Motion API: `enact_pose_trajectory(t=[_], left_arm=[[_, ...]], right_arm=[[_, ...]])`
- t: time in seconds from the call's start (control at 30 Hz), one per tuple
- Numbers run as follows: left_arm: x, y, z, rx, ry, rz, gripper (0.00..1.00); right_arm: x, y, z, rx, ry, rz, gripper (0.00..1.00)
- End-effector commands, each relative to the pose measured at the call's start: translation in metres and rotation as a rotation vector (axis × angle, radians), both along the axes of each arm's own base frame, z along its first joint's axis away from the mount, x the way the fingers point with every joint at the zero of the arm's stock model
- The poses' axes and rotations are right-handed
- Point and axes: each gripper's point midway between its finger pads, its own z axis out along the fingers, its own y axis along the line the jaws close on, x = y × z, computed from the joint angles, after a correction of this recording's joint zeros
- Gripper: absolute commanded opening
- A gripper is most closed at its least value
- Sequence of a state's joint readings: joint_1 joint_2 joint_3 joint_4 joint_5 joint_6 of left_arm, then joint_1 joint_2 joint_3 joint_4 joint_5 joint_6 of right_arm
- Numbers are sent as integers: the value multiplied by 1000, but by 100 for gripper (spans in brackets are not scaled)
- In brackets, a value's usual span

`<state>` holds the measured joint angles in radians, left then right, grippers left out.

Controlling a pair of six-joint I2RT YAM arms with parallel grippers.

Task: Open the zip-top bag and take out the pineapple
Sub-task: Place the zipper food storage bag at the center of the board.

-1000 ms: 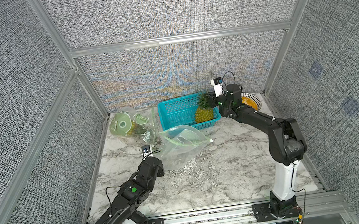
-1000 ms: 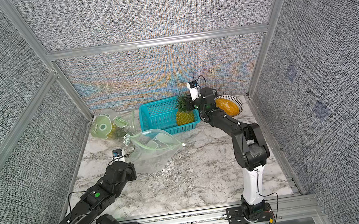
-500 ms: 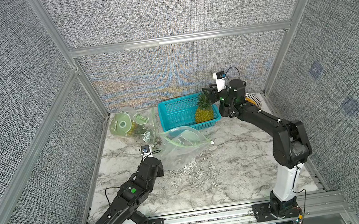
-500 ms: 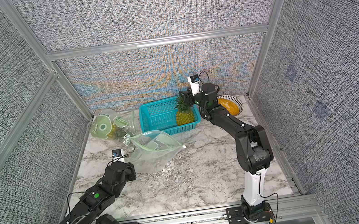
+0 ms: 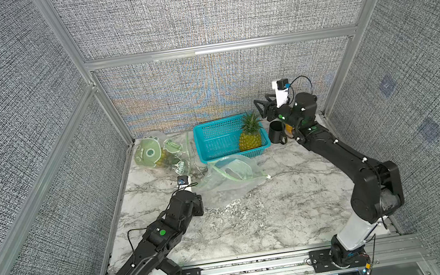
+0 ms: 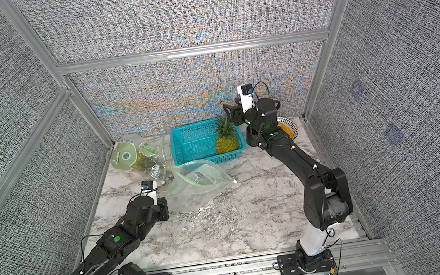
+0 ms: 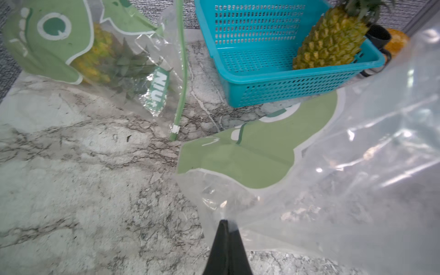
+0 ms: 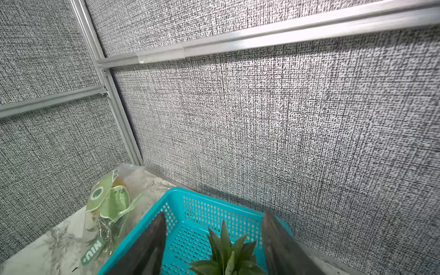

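Status check, task progress.

- Yellow-brown pineapple with green crown [image 5: 249,140]: stands upright in the near right corner of the teal perforated plastic basket [image 5: 199,147] at the back of the white marble-pattern table [image 5: 254,221]. It is fully outside any bag.
- Clear zip-top plastic bag [image 5: 230,180]: held up by the left gripper just in front of the basket. Its green-edged mouth gapes open toward the basket and nothing shows inside.
- Left end effector [image 7: 224,226]: jaws pressed together on a pinch of that bag's film near a bottom corner, holding it up above the table.
- Right end effector [image 8: 214,214]: jaws spread wide, empty. It hangs above the pineapple's crown and touches nothing; the leaves show between the fingers in the right wrist view.
- Second printed green-and-clear bag [image 5: 156,153]: back left corner, with another pineapple inside. Neither arm is near it, and I cannot tell whether its zip is sealed.

Judgement: opening and removal look done for the clear bag, and the fruit is set down and released. What is left seems minor: the right arm clears the basket, and the left lets go of the empty bag. Whether the second bag is in scope, the task sentence does not say.
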<state>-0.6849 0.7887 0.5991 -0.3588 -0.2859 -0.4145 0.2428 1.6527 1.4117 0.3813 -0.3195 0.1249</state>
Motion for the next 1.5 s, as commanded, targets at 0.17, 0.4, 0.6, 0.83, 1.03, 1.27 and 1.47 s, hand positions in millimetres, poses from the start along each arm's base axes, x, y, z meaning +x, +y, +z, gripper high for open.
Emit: enact_pose_trajectory(t=[0.17,0.4,0.6,0.83,1.03,1.27,1.47], left_arm=[[3,-56,26,-61,28,-254,0],[14,-109,44,-140,105,-417,0],[29,-158,52,-244,177,-494,0],[39,-219,49,-279,239,-541,0],[29,-282,44,-241,269,-645,0],[29,-345,35,-207,277,-704,0],[52,-398,24,-229,252,-715,0]], right_arm=[[-49,-28,18,-22,18,-39,65],[-96,-48,35,-28,24,-68,64],[-134,-59,53,-18,-5,-82,64],[-165,-69,67,-7,-31,-90,64],[-184,-76,82,5,-72,-107,64],[-199,-90,93,19,-107,-152,64],[-206,-101,99,29,-127,-204,64]])
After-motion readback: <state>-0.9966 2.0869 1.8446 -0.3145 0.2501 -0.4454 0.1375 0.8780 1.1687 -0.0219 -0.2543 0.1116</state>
